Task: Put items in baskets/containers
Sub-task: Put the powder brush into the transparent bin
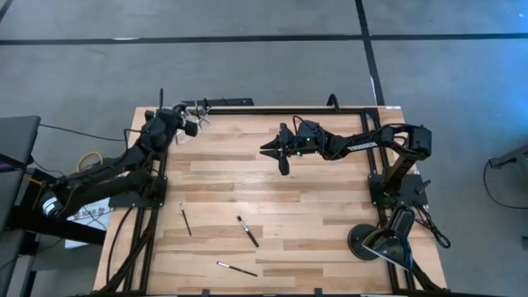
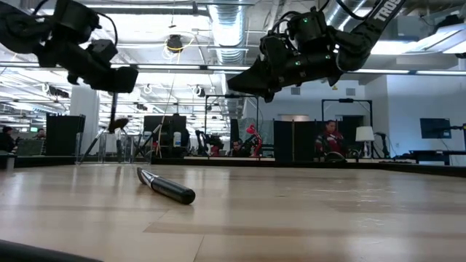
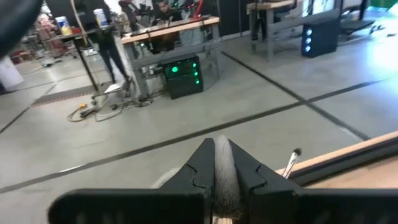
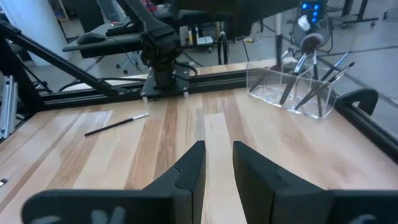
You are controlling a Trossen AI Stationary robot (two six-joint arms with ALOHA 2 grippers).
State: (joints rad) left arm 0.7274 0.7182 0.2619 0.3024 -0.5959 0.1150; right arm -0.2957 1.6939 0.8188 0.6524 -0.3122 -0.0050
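The clear cup (image 1: 198, 110) stands at the table's far left corner, with several brushes upright in it (image 4: 292, 87). Three more brushes lie flat on the near half of the table (image 1: 186, 219), (image 1: 247, 232), (image 1: 238, 269); the low view shows one close up (image 2: 166, 186). My left gripper (image 1: 186, 120) hovers beside the cup, pointing out over the far edge, its fingers shut (image 3: 222, 146). One brush tip (image 3: 295, 152) shows past them. My right gripper (image 1: 271, 150) hangs above the table's middle, open (image 4: 217, 149), with nothing between its fingers.
A round black lamp base (image 1: 367, 242) sits at the near right corner. Black frame rails (image 1: 247, 102) run along the table's far edge and both sides. Bare wood lies between the arms. People sit at desks in the room beyond (image 2: 331, 138).
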